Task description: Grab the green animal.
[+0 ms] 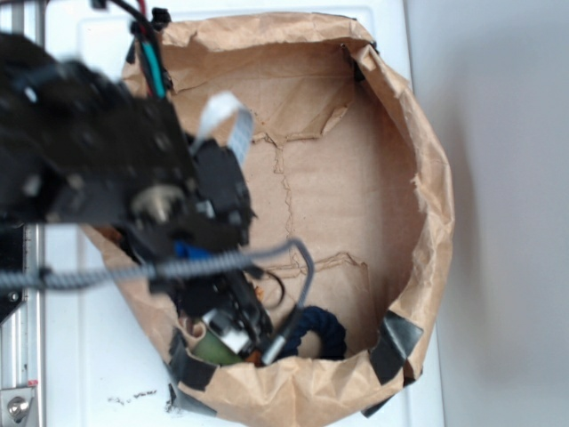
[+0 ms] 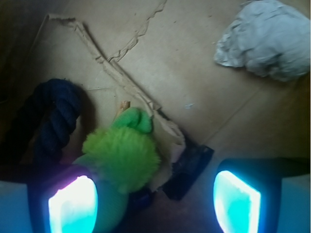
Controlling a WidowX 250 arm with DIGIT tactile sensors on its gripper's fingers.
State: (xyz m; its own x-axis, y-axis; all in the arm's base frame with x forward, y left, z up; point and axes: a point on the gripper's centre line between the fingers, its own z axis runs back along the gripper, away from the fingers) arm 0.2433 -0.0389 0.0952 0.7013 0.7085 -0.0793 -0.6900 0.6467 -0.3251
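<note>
1. Exterior view: the black robot arm reaches down into a wide brown paper bag (image 1: 427, 178) with its rim rolled down and patched with black tape. The gripper (image 1: 233, 331) sits low at the near wall of the bag, just beside a dark navy rope ring (image 1: 322, 327). A sliver of dull green under the gripper may be the toy, but the arm hides too much to be sure.

2. Wrist view: the small fuzzy lime-green plush animal (image 2: 124, 155) lies on the torn paper floor, close to the left fingertip (image 2: 73, 204) and partly overlapping it in view; whether they touch, I cannot tell. The rope ring lies just left of the toy, and a white lumpy wad (image 2: 267, 39) lies well apart at upper right. The jaws stand wide open and hold nothing.

3. Judgement: this is the approach step, just short of the grasp. The toy sits off-centre toward the left finger, so the next move likely calls for a small shift that way, a short descent, then closing, while keeping the rope out of the jaws.
</note>
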